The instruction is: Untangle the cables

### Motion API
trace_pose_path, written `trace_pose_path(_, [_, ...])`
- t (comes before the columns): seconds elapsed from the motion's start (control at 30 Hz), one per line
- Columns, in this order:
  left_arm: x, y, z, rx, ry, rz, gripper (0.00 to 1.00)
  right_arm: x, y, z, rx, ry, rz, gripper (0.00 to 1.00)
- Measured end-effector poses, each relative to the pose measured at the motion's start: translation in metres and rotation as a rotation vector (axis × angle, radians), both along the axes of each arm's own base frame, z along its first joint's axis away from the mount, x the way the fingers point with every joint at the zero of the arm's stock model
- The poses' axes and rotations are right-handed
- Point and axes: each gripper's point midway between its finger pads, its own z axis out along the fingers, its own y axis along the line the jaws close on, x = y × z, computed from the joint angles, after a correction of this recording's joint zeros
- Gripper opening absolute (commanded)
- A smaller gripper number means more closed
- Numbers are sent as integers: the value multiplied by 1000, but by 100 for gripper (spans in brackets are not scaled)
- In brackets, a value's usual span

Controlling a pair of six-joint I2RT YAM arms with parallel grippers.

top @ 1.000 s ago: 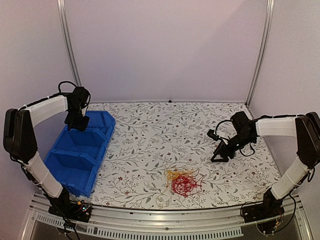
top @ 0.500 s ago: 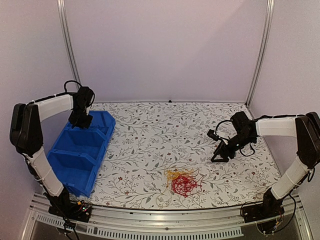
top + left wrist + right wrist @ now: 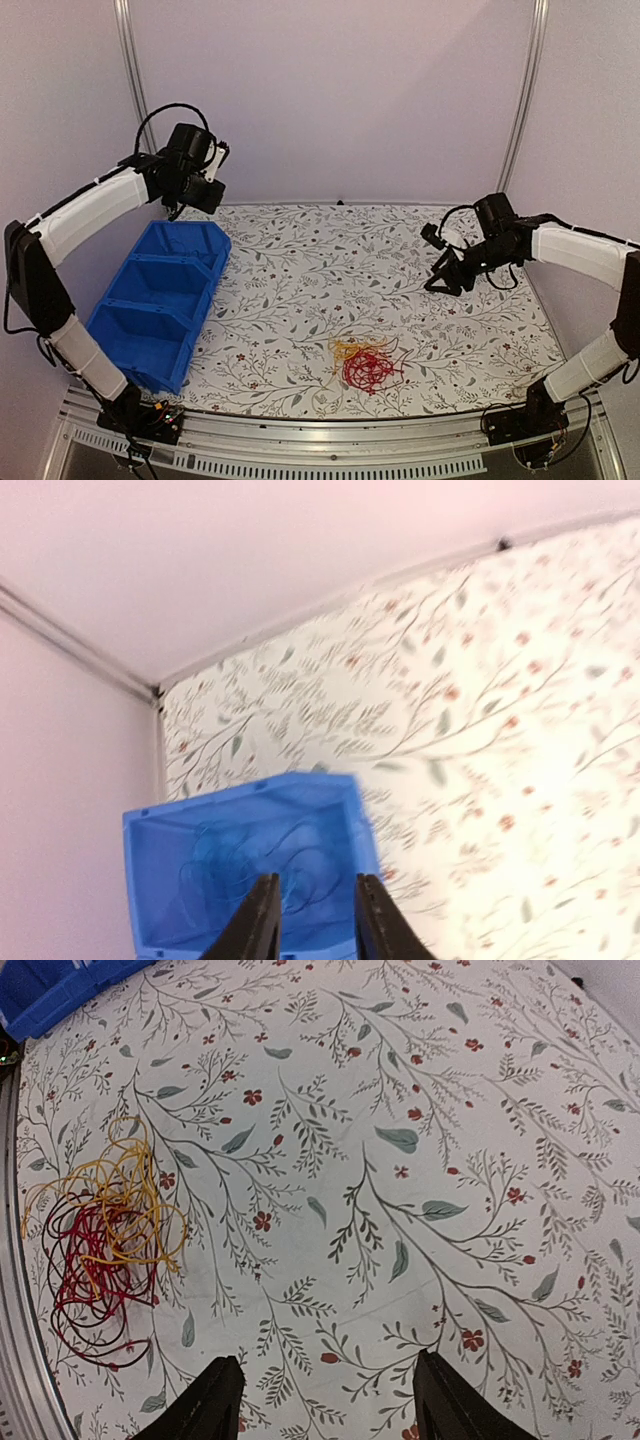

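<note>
Right fingers [image 3: 452, 1410] well apart from cables [image 3: 100, 1250]

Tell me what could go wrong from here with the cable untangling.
1. The red and yellow cables lie interlaced in one clump; pulling one strand would likely drag or tighten the whole clump.
2. The clump sits close to the near edge of the table; a tug toward that side might slide it off.
3. The right claw is wide open and the strands are thin, so it may pinch both colours at once.
</note>
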Motion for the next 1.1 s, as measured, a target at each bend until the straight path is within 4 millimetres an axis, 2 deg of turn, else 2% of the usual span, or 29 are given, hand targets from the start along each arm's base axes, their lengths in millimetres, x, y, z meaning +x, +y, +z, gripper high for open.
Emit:
trace_pose_path(0.03, [-3, -19, 21, -39, -56, -54, 43, 6, 0, 15, 5, -45, -7, 64])
trace_pose_path(0.07, [-8, -36, 41, -73, -105, -107, 67, 13, 1, 35, 14, -103, -14, 68])
trace_pose_path(0.1, [-15, -55, 64, -122, -163, -162, 95, 19, 1, 54, 22, -157, -22, 76])
trace_pose_path(0.13, [-22, -70, 82, -152, -209, -216, 99, 24, 1, 70, 31, -199, -33, 93])
trace_pose_path(0.17, [-29, -82, 98, -189, -249, -260, 99, 29, 0, 90, 38, -254, -47, 98])
trace_pose_path(0.23, [-42, -103, 129, -278, -330, -339, 100, 38, -2, 125, 57, -345, -81, 99])
trace_pose_path(0.3, [-53, -116, 154, -369, -404, -396, 100, 43, -5, 150, 94, -392, -120, 99])
trace_pose_path(0.4, [-65, -128, 162, -475, -457, -460, 100, 40, -4, 168, 160, -391, -130, 99])
trace_pose_path(0.53, [-76, -151, 132, -538, -420, -526, 100, 28, 5, 156, 205, -305, -76, 94])
trace_pose_path(0.67, [-92, -176, 98, -549, -355, -559, 100, 6, 12, 130, 213, -226, 11, 81])
trace_pose_path(0.77, [-87, -169, 75, -565, -337, -448, 100, -22, 20, 99, 183, -180, 103, 69])
trace_pose_path(0.83, [-78, -162, 56, -576, -320, -384, 100, -47, 30, 76, 153, -147, 191, 63])
trace_pose_path(0.87, [-75, -159, 44, -588, -308, -360, 95, -60, 36, 66, 138, -132, 238, 60])
trace_pose_path(0.93, [-75, -158, 13, -608, -257, -342, 74, -77, 43, 53, 113, -117, 305, 58])
trace_pose_path(0.97, [-77, -160, -2, -623, -223, -347, 67, -85, 46, 46, 94, -112, 341, 58])
trace_pose_path(1.03, [-85, -170, -28, -666, -140, -381, 62, -93, 51, 38, 71, -110, 391, 59])
trace_pose_path(1.1, [-95, -190, -48, -731, -34, -437, 62, -99, 54, 29, 48, -108, 428, 65])
